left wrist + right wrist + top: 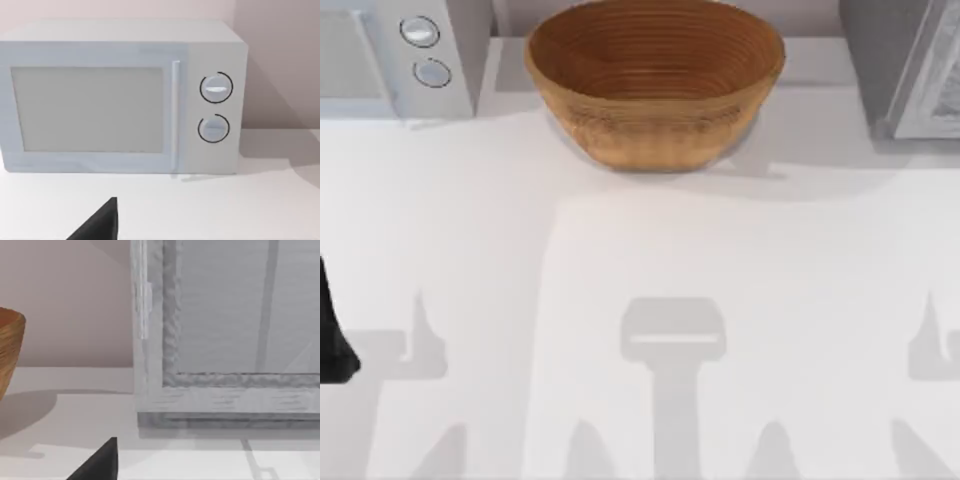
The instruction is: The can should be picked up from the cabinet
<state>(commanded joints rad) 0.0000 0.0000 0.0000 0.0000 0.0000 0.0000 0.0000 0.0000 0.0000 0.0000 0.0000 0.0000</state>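
Observation:
The can is hidden. The grey cabinet [905, 70] stands at the table's back right corner. In the right wrist view its framed front panel [225, 330] faces me at close range, and I cannot see inside. A black piece of my right gripper [100, 462] juts in at that view's edge, short of the cabinet. A black part of my left arm [332, 340] sits at the table's left edge. A black piece of my left gripper [100, 222] points at the microwave.
A white microwave [400, 55] with two round knobs [216, 88] stands at the back left, its door closed. A large woven wooden bowl [655, 80] sits at the back centre, between microwave and cabinet. The white tabletop [650, 260] stretches in front.

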